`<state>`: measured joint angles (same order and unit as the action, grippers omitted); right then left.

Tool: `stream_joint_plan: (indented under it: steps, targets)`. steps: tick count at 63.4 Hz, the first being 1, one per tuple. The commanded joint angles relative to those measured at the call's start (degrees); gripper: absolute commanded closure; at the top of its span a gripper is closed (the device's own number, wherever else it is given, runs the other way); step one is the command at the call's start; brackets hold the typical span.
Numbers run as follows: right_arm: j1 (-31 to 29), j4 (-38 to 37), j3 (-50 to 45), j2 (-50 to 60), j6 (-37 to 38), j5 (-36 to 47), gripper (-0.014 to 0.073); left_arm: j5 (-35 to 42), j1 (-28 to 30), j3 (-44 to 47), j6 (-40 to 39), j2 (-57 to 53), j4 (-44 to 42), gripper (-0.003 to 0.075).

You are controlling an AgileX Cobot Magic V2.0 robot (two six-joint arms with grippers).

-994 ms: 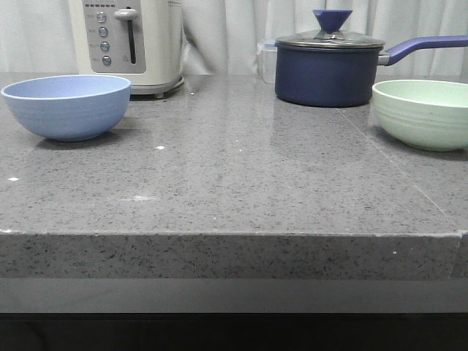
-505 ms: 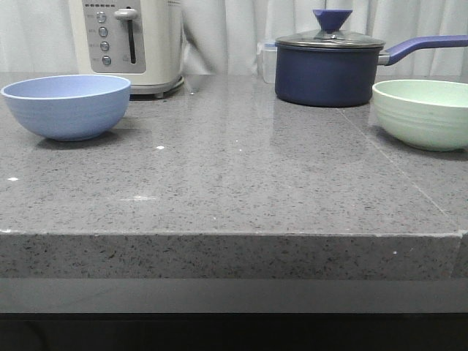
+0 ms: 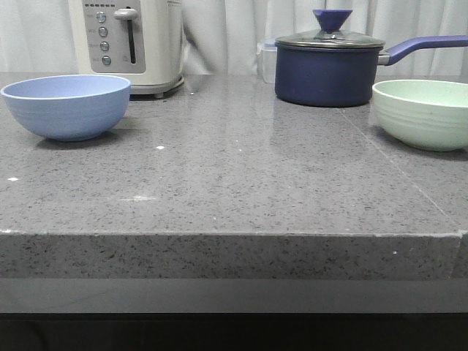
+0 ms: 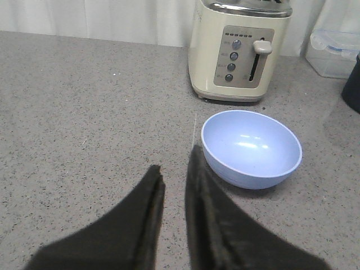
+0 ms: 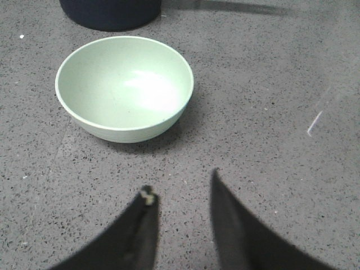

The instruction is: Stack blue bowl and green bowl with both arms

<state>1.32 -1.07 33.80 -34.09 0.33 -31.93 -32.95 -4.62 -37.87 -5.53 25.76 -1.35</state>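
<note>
The blue bowl [image 3: 66,106] sits upright and empty at the far left of the grey counter; it also shows in the left wrist view [image 4: 251,148]. The green bowl [image 3: 422,113] sits upright and empty at the far right, and in the right wrist view [image 5: 124,87]. My left gripper [image 4: 175,159] hovers well above the counter, short of the blue bowl, its jaws a narrow gap apart and empty. My right gripper [image 5: 181,184] is open and empty, short of the green bowl. Neither gripper shows in the front view.
A cream toaster [image 3: 128,42] stands behind the blue bowl. A dark navy lidded saucepan [image 3: 330,68] with a long handle stands beside the green bowl. A clear plastic box [image 4: 333,52] sits at the back. The counter's front edge [image 3: 234,235] runs across the front view.
</note>
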Motion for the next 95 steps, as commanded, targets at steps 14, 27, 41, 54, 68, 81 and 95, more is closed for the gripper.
stream_joint_plan:
  steps: [14, 27, 41, 54, 68, 81, 95]
  targets:
    - [-0.3, -0.9, 2.0, -0.7, -0.3, 3.2, 0.0122, 4.2, 0.1, -1.5, -0.3, 0.7, -0.2, 0.0212]
    - [-0.3, -0.6, 3.7, -1.6, -0.3, 1.6, 0.0122, 4.2, 0.1, -1.5, -0.3, 0.7, -0.2, 0.0262]
    - [-0.9, -0.6, 14.8, -10.7, 0.1, -7.5, 0.0122, 4.2, 0.1, -1.5, -0.3, 0.7, -0.2, 0.0309]
    - [-7.0, 1.8, 26.9, -23.9, 1.3, -16.2, 0.0122, 4.2, 0.1, -1.5, -0.3, 0.7, -0.2, 0.0334]
    - [-8.7, 7.3, 35.1, -36.7, 0.9, -19.4, 0.0122, 4.2, 0.1, -1.5, -0.3, 0.7, -0.2, 0.0334]
    - [-8.7, 13.0, 41.7, -47.3, -2.1, -21.7, 0.0123, 4.1, 0.1, -1.5, -0.3, 0.7, -0.2, 0.0334]
    - [-8.7, 14.3, 46.6, -55.6, -2.6, -22.2, 0.0123, 3.4, 0.1, -1.5, -0.3, 0.7, -0.2, 0.0334]
